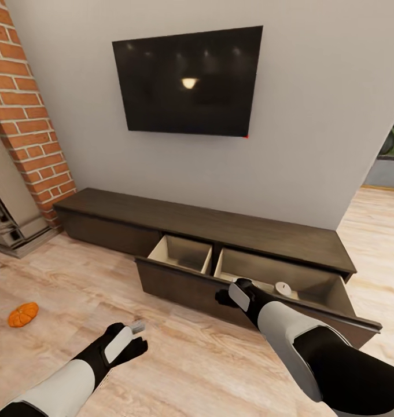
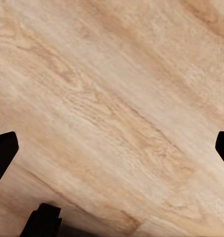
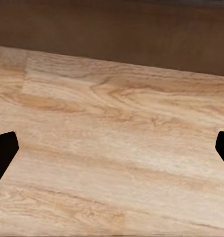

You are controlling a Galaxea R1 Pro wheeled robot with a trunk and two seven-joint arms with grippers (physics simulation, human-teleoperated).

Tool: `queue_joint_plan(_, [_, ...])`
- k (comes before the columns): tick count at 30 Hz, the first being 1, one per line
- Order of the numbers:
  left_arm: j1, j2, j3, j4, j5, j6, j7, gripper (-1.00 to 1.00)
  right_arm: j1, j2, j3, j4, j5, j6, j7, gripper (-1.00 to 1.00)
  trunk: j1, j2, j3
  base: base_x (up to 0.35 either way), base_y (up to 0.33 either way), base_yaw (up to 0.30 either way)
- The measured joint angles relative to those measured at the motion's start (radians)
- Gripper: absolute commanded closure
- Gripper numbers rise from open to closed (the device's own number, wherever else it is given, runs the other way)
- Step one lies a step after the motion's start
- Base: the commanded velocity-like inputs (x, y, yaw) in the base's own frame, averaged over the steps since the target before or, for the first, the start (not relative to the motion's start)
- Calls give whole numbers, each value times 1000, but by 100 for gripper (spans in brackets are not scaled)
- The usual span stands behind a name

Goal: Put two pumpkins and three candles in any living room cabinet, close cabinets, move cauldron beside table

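Pale wood floor [image 1: 179,359] under one pumpkin [image 1: 23,314] and the cabinet [image 1: 220,231].

A pale grey wall [image 1: 312,116] carries a dark wall-mounted television [image 1: 188,81] that reflects a ceiling lamp. A red brick column [image 1: 26,110] stands at the left, with a grey stove-like unit [image 1: 6,223] beside it. Light wood plank flooring [image 1: 179,359] covers the room. A window [image 1: 393,139] with greenery shows at far right.
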Motion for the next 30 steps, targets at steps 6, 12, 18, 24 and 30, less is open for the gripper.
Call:
queue_joint_plan(6, [1,23,51,0,1,6,-1,-100,0,0,0,1,-1,9,1,-100,-23,42,19,-88,9,291])
queue_joint_plan(12, [1,28,75,0,1,9,-1,-100,1,0,0,1,-2,11,2,-100,-46,84,38,-113,15,291])
queue_joint_plan(18, [1,37,84,0,-1,10,0,-100,1,0,-1,2,-2,12,0,-100,-69,126,56,-8,1,291])
queue_joint_plan(24, [1,37,86,0,-3,13,0,-100,2,0,-1,2,-3,12,-1,-100,-92,168,73,-1,0,283])
queue_joint_plan(30, [1,42,87,0,-3,16,0,-100,2,0,0,2,-2,12,-1,-100,-115,210,89,0,0,129])
